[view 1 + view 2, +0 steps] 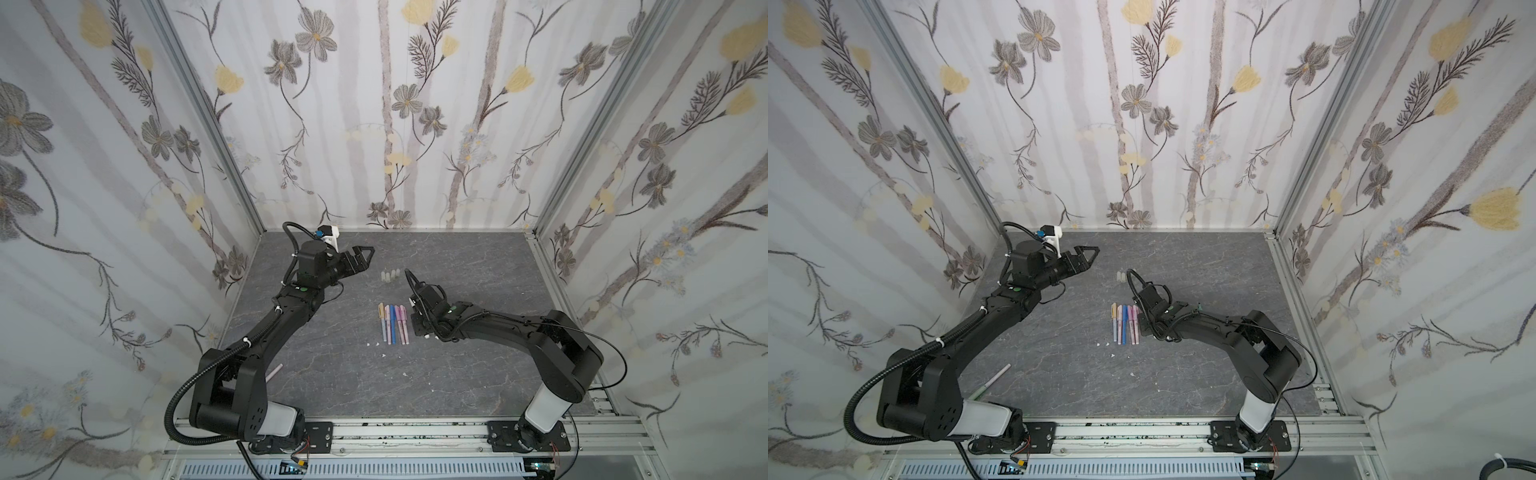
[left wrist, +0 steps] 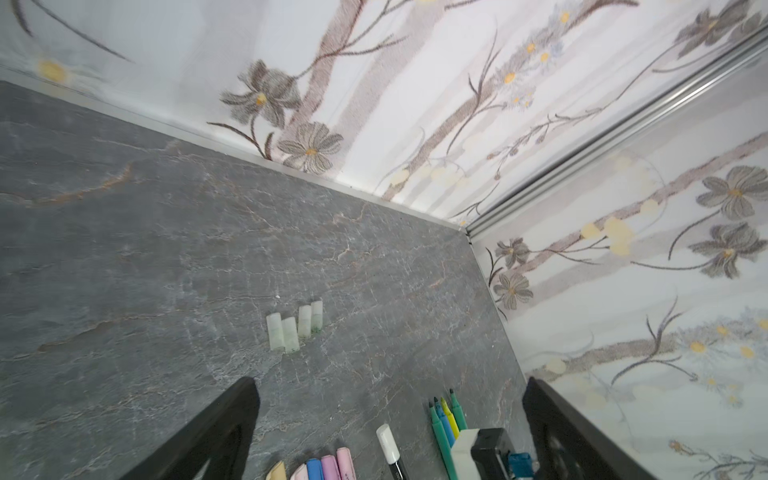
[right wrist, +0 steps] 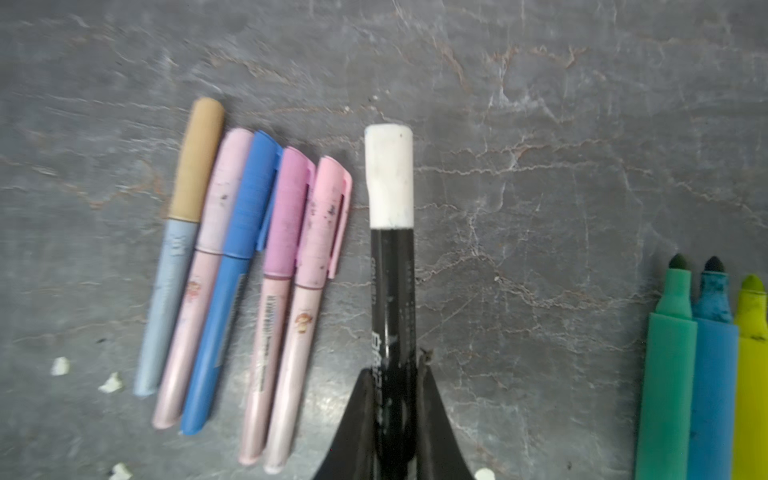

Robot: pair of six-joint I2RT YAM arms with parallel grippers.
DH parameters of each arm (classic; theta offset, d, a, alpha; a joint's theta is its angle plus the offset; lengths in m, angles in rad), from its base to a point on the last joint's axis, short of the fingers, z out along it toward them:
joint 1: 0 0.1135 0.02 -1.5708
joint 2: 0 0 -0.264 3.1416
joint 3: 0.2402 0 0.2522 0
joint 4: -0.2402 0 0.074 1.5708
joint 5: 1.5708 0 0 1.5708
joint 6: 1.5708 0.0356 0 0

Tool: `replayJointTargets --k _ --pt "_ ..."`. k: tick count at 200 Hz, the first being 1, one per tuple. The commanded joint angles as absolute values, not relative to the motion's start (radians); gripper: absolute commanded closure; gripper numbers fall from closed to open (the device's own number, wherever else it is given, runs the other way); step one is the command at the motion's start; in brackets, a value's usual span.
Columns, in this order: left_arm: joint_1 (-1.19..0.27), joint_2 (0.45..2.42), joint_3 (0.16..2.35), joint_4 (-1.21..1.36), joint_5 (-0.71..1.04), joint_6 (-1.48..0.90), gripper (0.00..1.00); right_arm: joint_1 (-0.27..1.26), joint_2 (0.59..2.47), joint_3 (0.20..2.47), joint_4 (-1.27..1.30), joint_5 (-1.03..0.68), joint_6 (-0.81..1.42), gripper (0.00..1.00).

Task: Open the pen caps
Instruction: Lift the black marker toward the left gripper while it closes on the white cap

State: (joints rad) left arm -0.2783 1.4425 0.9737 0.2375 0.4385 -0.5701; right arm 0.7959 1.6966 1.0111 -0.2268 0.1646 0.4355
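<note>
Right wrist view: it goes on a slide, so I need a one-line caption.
Right end effector grips the black-barrelled, white-capped pen between five capped slim pastel pens and uncapped green, blue and yellow markers.

Loose translucent caps point(image 2: 304, 322): four, in a close cluster.
Thin capped pens point(image 3: 216, 332): five, side by side; caps tan, pale pink, blue, purple, pink.
Black pen point(image 3: 392, 299): one, with one white cap point(image 3: 389, 176) on it.
Uncapped markers point(image 2: 439, 426): four; green, blue, yellow, teal.
Lone pale stick point(image 1: 998, 379), apart from the rest: one.
White specks point(image 3: 111, 382): at least four.
</note>
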Motion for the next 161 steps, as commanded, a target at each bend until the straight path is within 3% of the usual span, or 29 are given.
replayJointTargets --k 1,39,104,161 --pt "-0.318 1.487 0.985 0.189 0.497 -0.531 0.00 0.788 1.637 0.982 -0.177 0.104 0.404 0.98" --pt "-0.402 1.589 0.997 0.204 0.567 -0.540 0.01 0.723 1.513 0.884 -0.077 -0.014 0.379 1.00" --pt "-0.482 1.720 1.024 0.321 0.658 -0.599 0.21 0.653 1.418 0.842 -0.026 -0.090 0.366 1.00" --pt "-0.522 1.799 1.108 0.322 0.662 -0.618 0.29 0.653 1.416 0.831 0.002 -0.102 0.392 1.00"
